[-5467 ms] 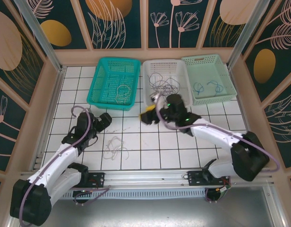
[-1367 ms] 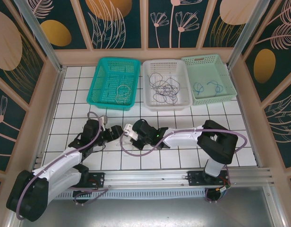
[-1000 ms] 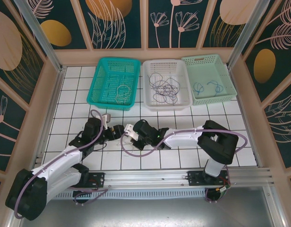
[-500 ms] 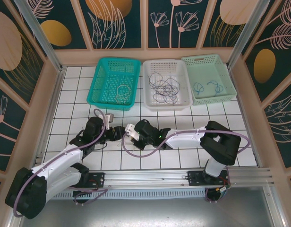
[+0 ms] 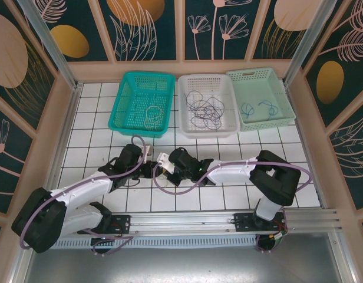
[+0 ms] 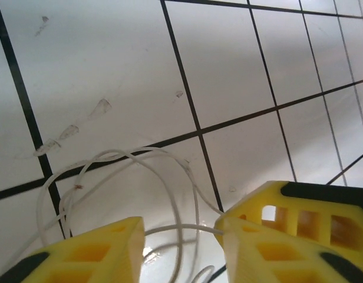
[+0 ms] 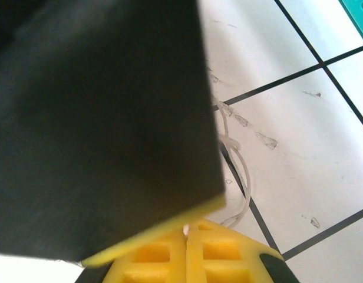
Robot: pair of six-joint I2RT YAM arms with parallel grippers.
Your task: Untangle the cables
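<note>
Your left gripper [image 6: 180, 236] has slid further right than half a second back and now sits just beside the right gripper [image 7: 186, 236]. Its yellow fingers are spread, with one strand of the white cable [image 6: 195, 194] crossing the gap and the rest looped on the tiled table [image 6: 111, 71]. The right gripper's fingers are pressed together. The white cable runs right up to them, but I can't tell if it's pinched. The left arm [image 5: 81, 191] stretches low to the right, and the right arm [image 5: 234, 171] hasn't budged, reaching left. The dark cables [image 5: 204, 109] are well apart, in the white basket [image 5: 182, 109].
</note>
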